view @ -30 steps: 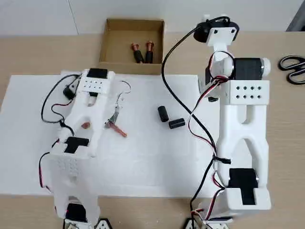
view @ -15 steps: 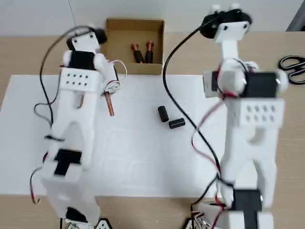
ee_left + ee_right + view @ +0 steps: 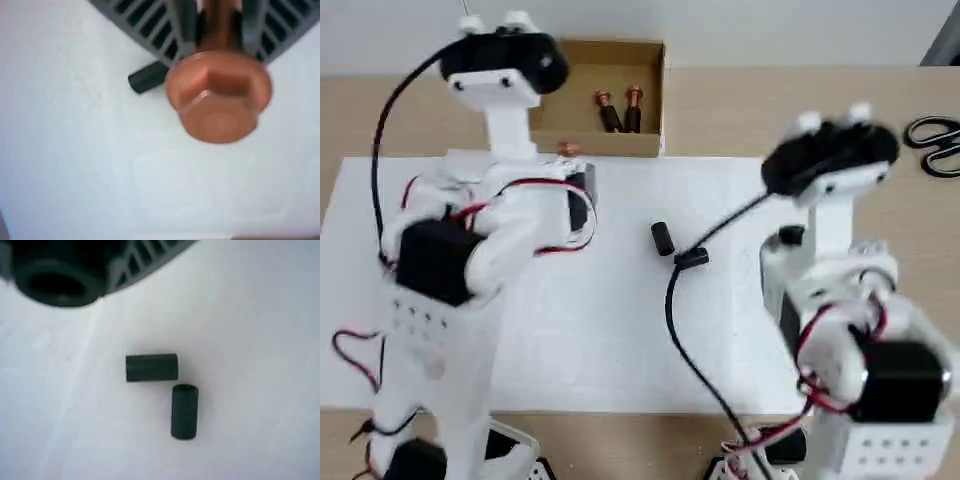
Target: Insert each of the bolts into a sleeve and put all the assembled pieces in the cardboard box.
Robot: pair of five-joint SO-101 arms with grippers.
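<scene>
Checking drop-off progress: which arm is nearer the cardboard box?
Left. The left arm is at the near wall of the cardboard box, its gripper shut on a bolt short of it. The right arm is farther off, at the right edge of the white sheet, beyond the sleeves.

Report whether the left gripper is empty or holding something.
Holding. The left wrist view shows a copper bolt gripped by the left gripper, shank between its dark ribbed jaws, hex head sticking out.

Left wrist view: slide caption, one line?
Bolt held in the left jaws over the white sheet, a black sleeve lying on it.
</scene>
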